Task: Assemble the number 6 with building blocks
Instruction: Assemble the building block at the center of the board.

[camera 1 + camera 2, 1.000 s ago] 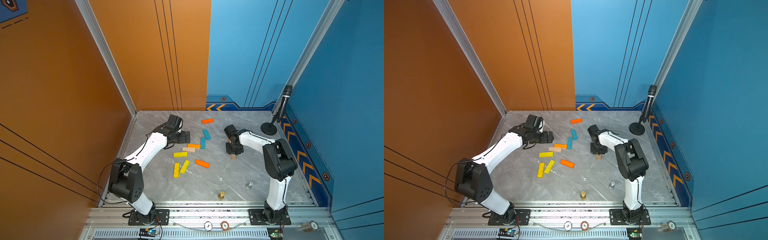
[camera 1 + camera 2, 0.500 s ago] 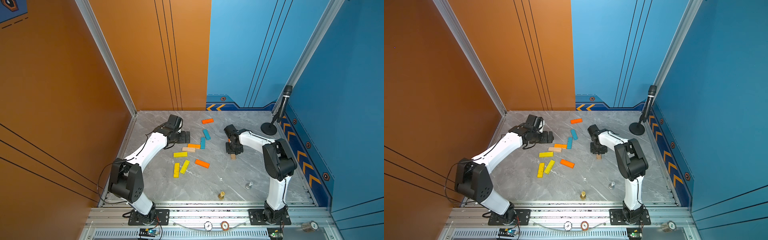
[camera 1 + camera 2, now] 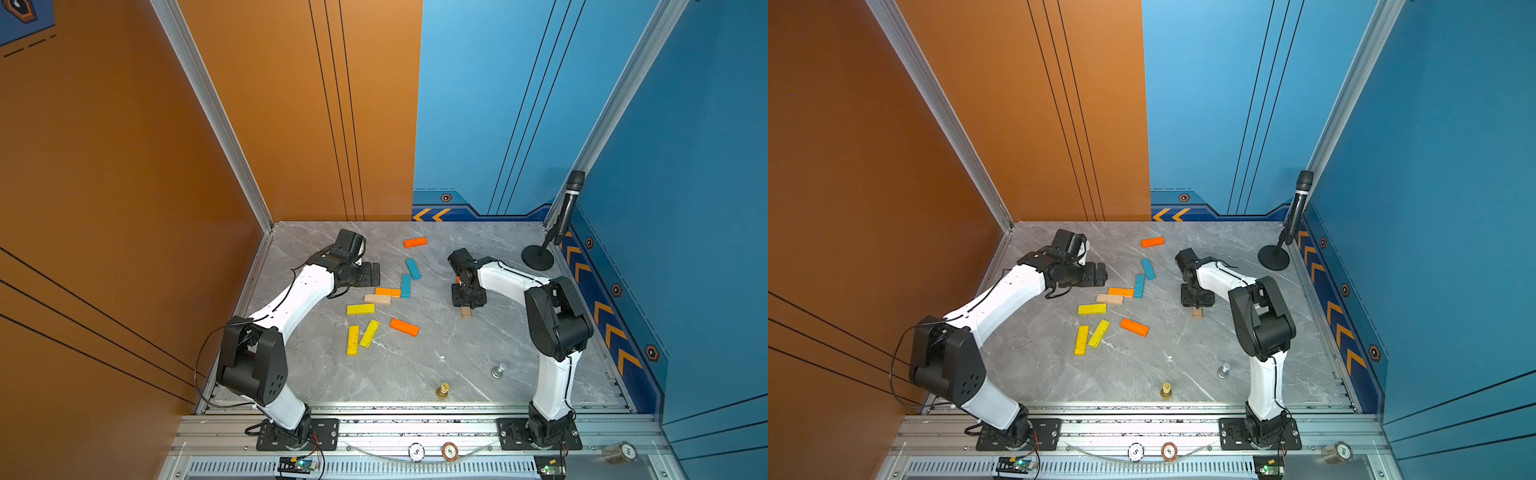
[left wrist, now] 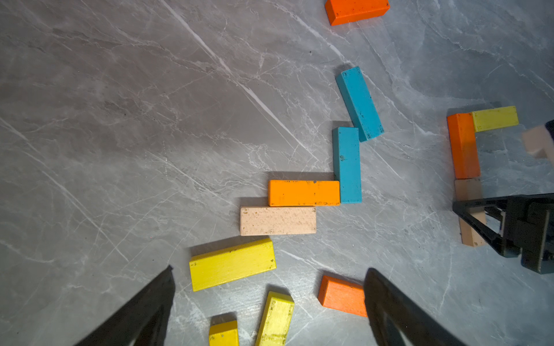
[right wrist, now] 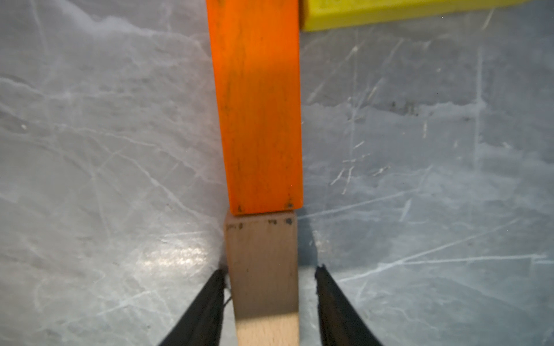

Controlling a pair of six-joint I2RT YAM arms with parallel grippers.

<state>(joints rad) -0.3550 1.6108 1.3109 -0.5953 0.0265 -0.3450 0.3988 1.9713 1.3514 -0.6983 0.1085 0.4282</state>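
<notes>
The right hand (image 5: 269, 271) is down low over the tan plank (image 5: 262, 254), spread a little rather than pinching. One finger (image 5: 209, 299) sits right against the plank's edge and there's a clear gap on the other side. The plank lies flat on the tabletop (image 3: 415, 365), butted end to end with the orange plank (image 5: 257, 104). A yellow plank (image 5: 389, 12) meets the orange one's far end at a right angle. That's the start of the 6 (image 4: 464, 143), on the robot's right side of the tabletop.

My worry is that touching finger. If the hand lifts at a slant or twists, I reckon it drags the tan plank and opens up that neat joint, and maybe shoves the orange one too. Opening wider and then going straight up looks safer.

The left hand (image 4: 269, 269) is spread wide and empty, hovering above the loose planks (image 3: 376, 299). Those look awkward, since a few of them touch, so grabbing one probably nudges its neighbours.

A gold chess-like piece (image 3: 443, 390) and a silver one (image 3: 498, 370) stand near the front edge, well apart from the build. A microphone (image 3: 567, 208) on its stand is in the far corner. None of it seems to block anything.
</notes>
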